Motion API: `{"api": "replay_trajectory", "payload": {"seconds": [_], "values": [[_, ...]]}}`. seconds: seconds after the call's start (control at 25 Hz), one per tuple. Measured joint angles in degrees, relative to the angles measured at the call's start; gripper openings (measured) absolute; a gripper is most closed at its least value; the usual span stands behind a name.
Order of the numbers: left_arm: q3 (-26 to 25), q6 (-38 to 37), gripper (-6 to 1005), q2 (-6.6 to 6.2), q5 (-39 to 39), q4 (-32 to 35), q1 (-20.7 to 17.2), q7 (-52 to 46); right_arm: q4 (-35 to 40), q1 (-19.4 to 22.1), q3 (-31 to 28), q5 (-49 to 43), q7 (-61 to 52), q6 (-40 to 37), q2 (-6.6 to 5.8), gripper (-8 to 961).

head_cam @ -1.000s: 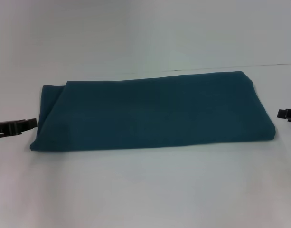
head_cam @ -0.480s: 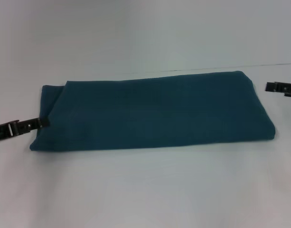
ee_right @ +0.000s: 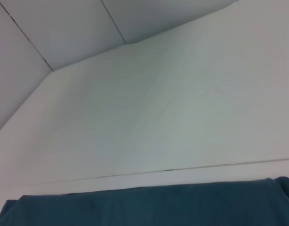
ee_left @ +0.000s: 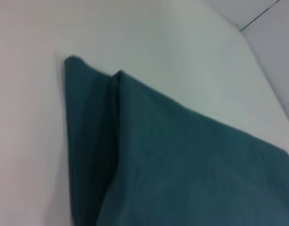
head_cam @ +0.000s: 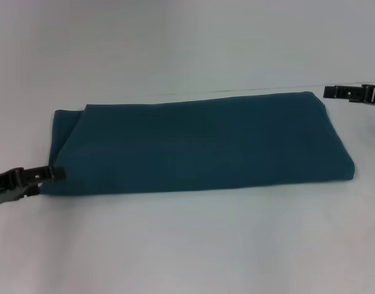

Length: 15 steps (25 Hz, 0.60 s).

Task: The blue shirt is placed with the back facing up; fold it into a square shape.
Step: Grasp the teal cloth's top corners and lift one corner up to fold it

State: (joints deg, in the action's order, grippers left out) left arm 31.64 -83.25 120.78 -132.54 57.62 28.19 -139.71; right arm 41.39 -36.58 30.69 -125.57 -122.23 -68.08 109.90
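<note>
White surface (head_cam: 187,245) fills your head view, pale and bare around the one garment on it, with a thin dark seam line running across its far part. In your right wrist view the same seam shows just beyond the cloth, and two more lines show farther off.

Next in size you have the blue shirt (head_cam: 199,144), dark teal, lying flat in the middle of the surface as a long folded band that runs from left to right. Its plain side faces up and you can see no lettering. The near edge is a smooth rounded fold. At the left end you can see a lower layer sticking out past the upper one, making a small step at the far left corner; your left wrist view (ee_left: 182,160) shows that step up close, with a dark crease between the two layers. Your right wrist view (ee_right: 144,207) catches only the far edge of the shirt.

Smallest are the two claws. Your left claw (head_cam: 52,174) hovers over the near left corner of the shirt, its tip right at the cloth edge; you cannot tell whether it is spread or pressed together. Your right claw (head_cam: 334,92) hangs by the far right corner, just beside the shirt, and its state cannot be told either.
</note>
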Motion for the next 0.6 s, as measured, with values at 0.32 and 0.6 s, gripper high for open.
{"api": "replay_trajectory", "payload": {"seconds": [0.32,0.6], "values": [[0.44,4.62,891,-1.61,-4.16,-8.92,4.28,-2.55,0.10,-1.70,2.70,-0.03,-1.10,0.15,-0.19,918],[0.70,7.46,891,-2.34,-7.44,-11.75,6.16,-5.25,0.10,-2.19,2.88,-0.03,-1.16,0.22,-0.18,918]]}}
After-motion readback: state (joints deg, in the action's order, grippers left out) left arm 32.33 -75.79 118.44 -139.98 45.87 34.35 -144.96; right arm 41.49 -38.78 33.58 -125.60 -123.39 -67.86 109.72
